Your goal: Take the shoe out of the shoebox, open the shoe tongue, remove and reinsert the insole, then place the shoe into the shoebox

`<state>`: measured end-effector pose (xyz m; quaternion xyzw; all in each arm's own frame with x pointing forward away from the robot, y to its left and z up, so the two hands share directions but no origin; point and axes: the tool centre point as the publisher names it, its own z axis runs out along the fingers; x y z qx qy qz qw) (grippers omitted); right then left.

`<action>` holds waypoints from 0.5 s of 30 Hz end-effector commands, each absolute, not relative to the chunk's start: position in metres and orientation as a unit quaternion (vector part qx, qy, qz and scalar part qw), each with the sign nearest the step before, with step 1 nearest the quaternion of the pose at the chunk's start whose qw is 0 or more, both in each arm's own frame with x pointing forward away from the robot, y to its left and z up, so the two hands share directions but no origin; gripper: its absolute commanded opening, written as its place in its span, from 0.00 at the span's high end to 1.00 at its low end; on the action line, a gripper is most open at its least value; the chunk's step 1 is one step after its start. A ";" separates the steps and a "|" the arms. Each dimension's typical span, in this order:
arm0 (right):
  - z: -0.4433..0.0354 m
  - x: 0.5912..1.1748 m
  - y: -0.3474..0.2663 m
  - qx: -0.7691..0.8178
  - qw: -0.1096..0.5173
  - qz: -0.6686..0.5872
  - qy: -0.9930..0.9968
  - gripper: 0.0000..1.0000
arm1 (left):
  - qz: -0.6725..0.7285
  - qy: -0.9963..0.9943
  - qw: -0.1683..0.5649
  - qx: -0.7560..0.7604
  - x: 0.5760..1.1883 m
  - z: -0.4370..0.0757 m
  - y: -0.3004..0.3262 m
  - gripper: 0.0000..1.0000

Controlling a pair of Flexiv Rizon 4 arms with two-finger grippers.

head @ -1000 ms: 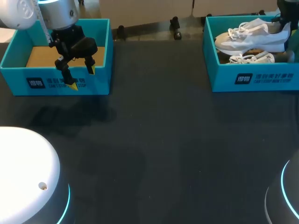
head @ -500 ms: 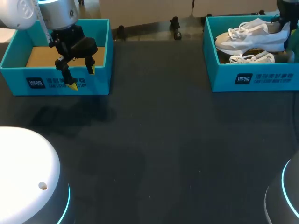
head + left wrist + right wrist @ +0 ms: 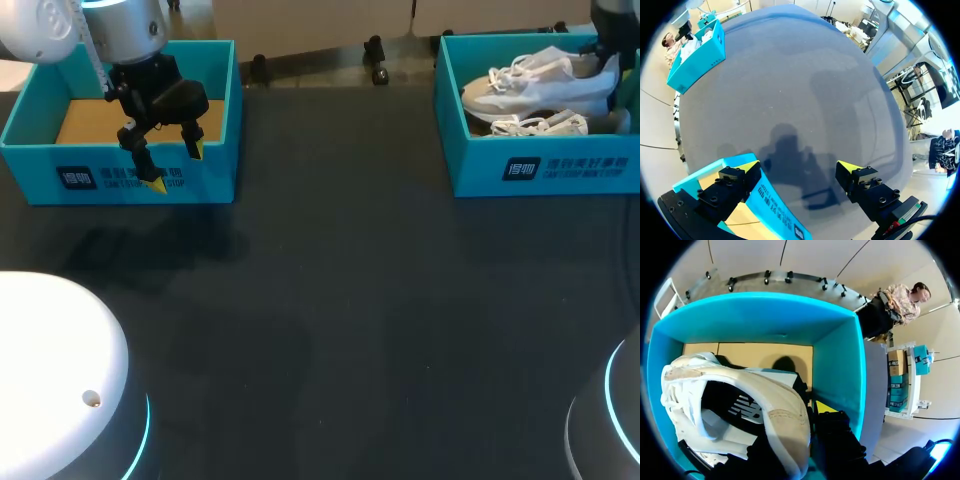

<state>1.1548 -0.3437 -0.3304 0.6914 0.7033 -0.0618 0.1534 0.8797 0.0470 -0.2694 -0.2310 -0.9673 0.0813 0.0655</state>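
A white shoe (image 3: 535, 82) hangs heel-up over the teal shoebox (image 3: 540, 168) at the back right. My right gripper (image 3: 606, 60) is shut on its heel. In the right wrist view the heel collar (image 3: 785, 422) sits between the fingers of the right gripper (image 3: 807, 421); one yellow tip (image 3: 824, 407) shows outside it. A second white shoe (image 3: 545, 126) lies under the first on the box floor. My left gripper (image 3: 177, 167) hangs open over the front wall of another teal box (image 3: 120, 178) at the back left, holding nothing. The wrist view shows my left gripper (image 3: 799, 167) with that wall (image 3: 772, 207) under it.
The left box shows only a brown cardboard floor (image 3: 90, 122). Dark table surface (image 3: 340, 300) stretches between and in front of the two boxes. The right shoebox's walls (image 3: 837, 360) stand close around the held shoe.
The held shoe has tilted and sunk slightly at the heel with my right gripper. The left arm has not moved.
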 end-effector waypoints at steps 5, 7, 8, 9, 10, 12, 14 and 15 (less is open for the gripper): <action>-0.340 1.162 -0.346 0.691 0.148 -0.065 0.705 1.00 | 0.080 -0.967 0.066 -0.231 0.880 -0.269 0.047 0.00; -0.342 1.163 -0.346 0.691 0.146 -0.066 0.704 1.00 | 0.080 -0.967 0.066 -0.231 0.880 -0.269 0.047 0.00; -0.342 1.163 -0.346 0.692 0.146 -0.067 0.704 1.00 | 0.080 -0.967 0.066 -0.231 0.880 -0.269 0.047 0.00; -0.343 1.163 -0.346 0.692 0.145 -0.067 0.704 1.00 | 0.080 -0.967 0.066 -0.231 0.880 -0.269 0.047 0.00; -0.343 1.164 -0.346 0.692 0.145 -0.069 0.704 1.00 | 0.080 -0.967 0.066 -0.231 0.880 -0.269 0.047 0.00; -0.345 1.164 -0.346 0.691 0.144 -0.070 0.705 1.00 | 0.080 -0.967 0.066 -0.231 0.880 -0.269 0.047 0.00; -0.347 1.165 -0.346 0.691 0.142 -0.069 0.705 1.00 | 0.080 -0.967 0.066 -0.231 0.880 -0.269 0.047 0.00; -0.348 1.165 -0.346 0.691 0.141 -0.069 0.705 1.00 | 0.080 -0.967 0.066 -0.231 0.880 -0.269 0.047 0.00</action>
